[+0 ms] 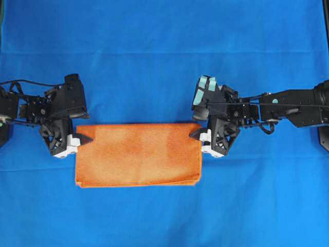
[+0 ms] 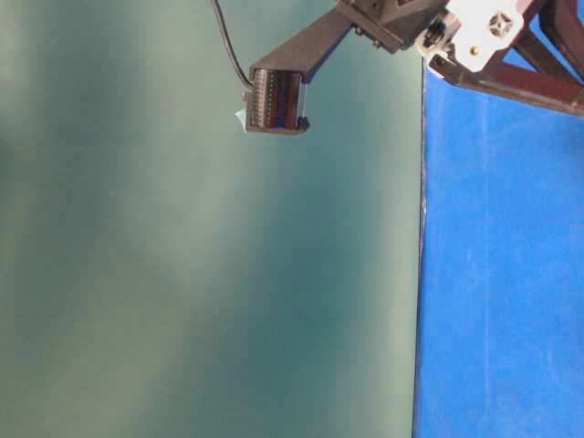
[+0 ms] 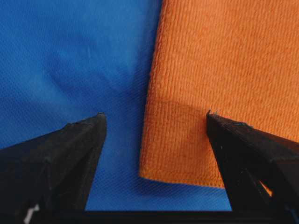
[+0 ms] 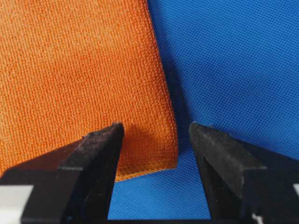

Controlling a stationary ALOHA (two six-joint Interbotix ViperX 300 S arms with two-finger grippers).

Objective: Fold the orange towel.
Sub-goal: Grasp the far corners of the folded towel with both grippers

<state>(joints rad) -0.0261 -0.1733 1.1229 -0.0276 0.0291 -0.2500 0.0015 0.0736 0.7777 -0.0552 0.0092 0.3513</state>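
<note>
The orange towel [image 1: 136, 154] lies flat on the blue cloth as a wide rectangle, doubled over, with a lower layer peeking out along its near edge. My left gripper [image 1: 77, 140] is at its far left corner, open. In the left wrist view that gripper [image 3: 154, 114] straddles the towel [image 3: 224, 70] corner, one finger over the orange and one over the blue. My right gripper [image 1: 200, 136] is at the far right corner, also open. In the right wrist view this gripper [image 4: 156, 124] straddles the towel [image 4: 70, 70] corner. Neither holds anything.
A large blue cloth [image 1: 164, 51] covers the whole table around the towel. The table-level view shows only a strip of this cloth [image 2: 502, 274], a grey-green backdrop, and part of an arm [image 2: 274, 100] at the top.
</note>
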